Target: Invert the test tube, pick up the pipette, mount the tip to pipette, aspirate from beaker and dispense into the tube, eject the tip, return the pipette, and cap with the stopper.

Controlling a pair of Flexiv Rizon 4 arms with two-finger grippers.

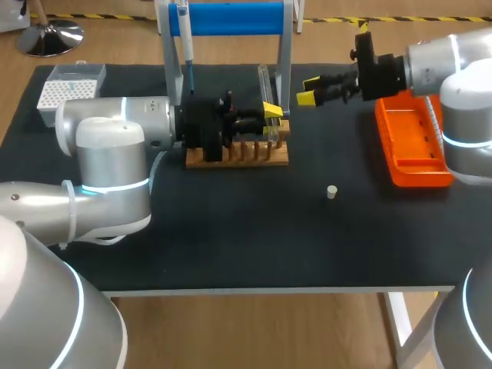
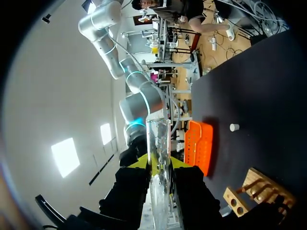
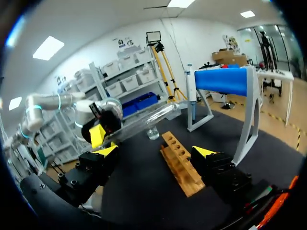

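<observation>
**Left gripper holds the test tube over the rack; right gripper open and empty**

1. Left gripper (image 1: 271,119): both yellow-tipped fingers are closed against the clear glass test tube (image 2: 158,143), one on each side, as the left wrist view confirms. In the head view the gripper sits above the 3 o'clock end of the slotted wooden test tube rack (image 1: 238,154). In the right wrist view the tube lies at a slant, its free length running out from the fingers toward the stand.

2. Right gripper (image 1: 306,90): fingers spread wide with nothing between them. It is at 2 o'clock from the rack, near the tube but apart from it. Its wrist view looks along the rack's row of holes.

3. Small white stopper (image 1: 331,192): alone on the black table top (image 1: 231,246), at 5 o'clock from the rack, well apart from both grippers.

4. Orange plastic tray (image 1: 411,146): at 3 o'clock from the rack, under the right arm.

5. Blue-barred grey pipette stand (image 1: 231,17): at 12 o'clock from the rack, with the white-and-blue pipette (image 1: 184,38) hanging on its 9 o'clock side.

6. White perforated tip box (image 1: 69,88): at 10 o'clock from the rack, near the table's far corner.
</observation>
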